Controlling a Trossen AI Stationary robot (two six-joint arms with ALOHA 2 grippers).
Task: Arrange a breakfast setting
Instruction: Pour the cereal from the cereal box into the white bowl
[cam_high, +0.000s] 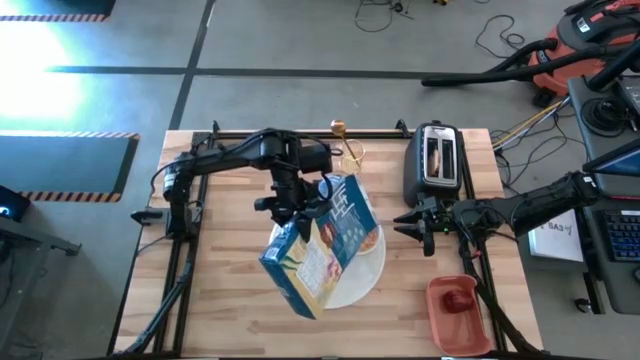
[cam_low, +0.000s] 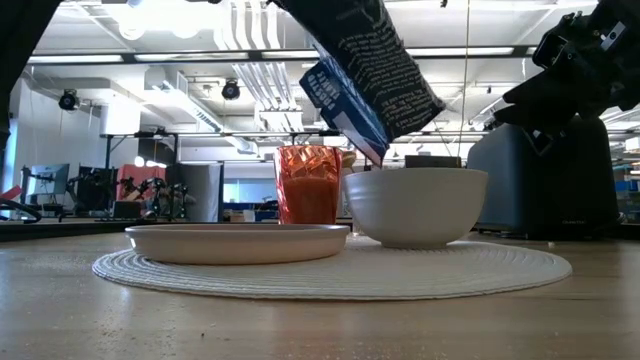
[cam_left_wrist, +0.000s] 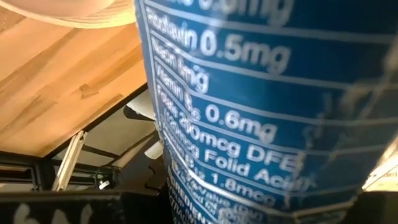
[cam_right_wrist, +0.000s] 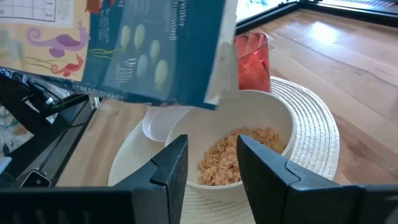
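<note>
My left gripper (cam_high: 298, 205) is shut on a blue cereal box (cam_high: 320, 245), tipped above the white bowl (cam_low: 415, 205). The box's lower end (cam_low: 352, 128) hangs just over the bowl's rim. The bowl (cam_right_wrist: 249, 140) holds golden flakes (cam_right_wrist: 236, 155) and stands on a round white woven mat (cam_low: 330, 270) beside a flat white plate (cam_low: 235, 240). The pink-red cup (cam_low: 308, 185) stands behind them. My right gripper (cam_high: 418, 225) is open and empty to the bowl's right, pointing at it (cam_right_wrist: 211, 162). A dark-red fruit (cam_high: 458, 299) lies in a pink tray (cam_high: 440, 322). My left gripper holds the cereal box by its narrow printed side (cam_left_wrist: 249, 124), which fills the left wrist view and hides the fingers. The box is lifted clear, tilted with one end down over the bowl. The high view shows the gripper on the box's left, far part (cam_high: 305, 215).
A black toaster (cam_high: 437, 160) with a brown slice in its slot stands at the far right of the table, just beyond my right gripper. The pink tray sits at the near right corner. Bare wooden table lies to the near left (cam_high: 220, 290).
</note>
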